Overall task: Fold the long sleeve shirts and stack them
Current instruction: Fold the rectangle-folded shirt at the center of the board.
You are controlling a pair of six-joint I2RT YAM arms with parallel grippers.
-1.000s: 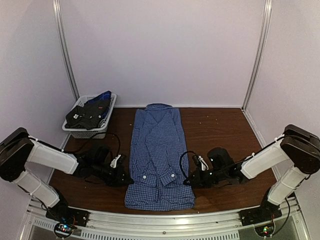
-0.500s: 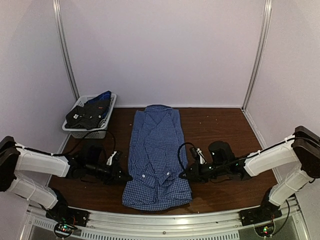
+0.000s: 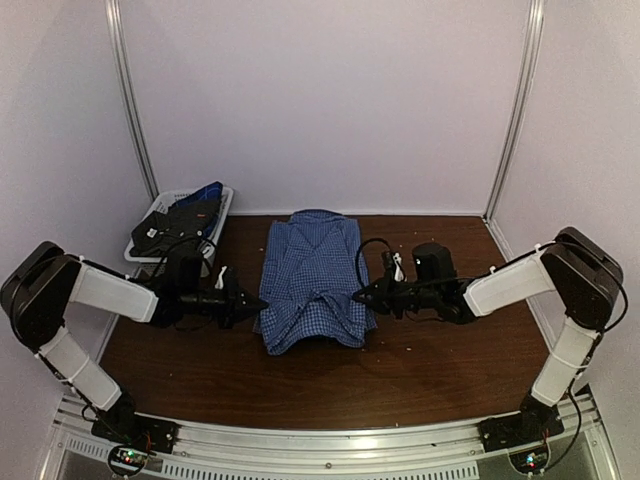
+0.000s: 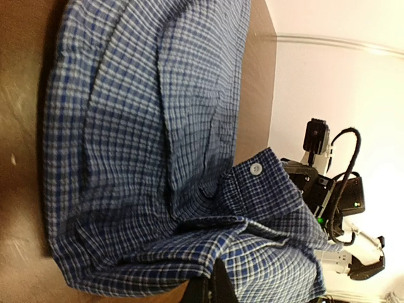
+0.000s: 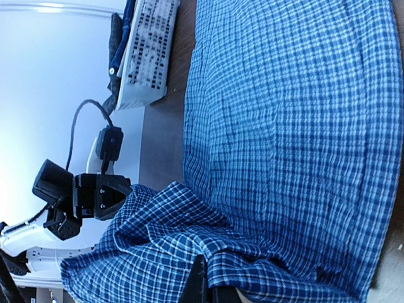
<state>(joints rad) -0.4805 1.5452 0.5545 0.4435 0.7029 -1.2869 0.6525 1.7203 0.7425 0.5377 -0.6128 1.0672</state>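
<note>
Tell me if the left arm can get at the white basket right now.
Likely not yet: the left gripper is clamped on the checked shirt. The white basket sits close by, nothing between.

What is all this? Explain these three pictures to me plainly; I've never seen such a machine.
The machine is a pair of robot arms, the left arm and the right arm, bolted at the near edge of a brown table. The wide picture looks down from above and behind them. The other two come from a camera on each wrist, looking along that arm's claw. A blue-and-white checked shirt lies in the middle, its lower part lifted and doubled up toward the collar. The left claw and the right claw are each shut on one side of that raised fold. At the far left stands a white basket holding dark clothes.
</note>
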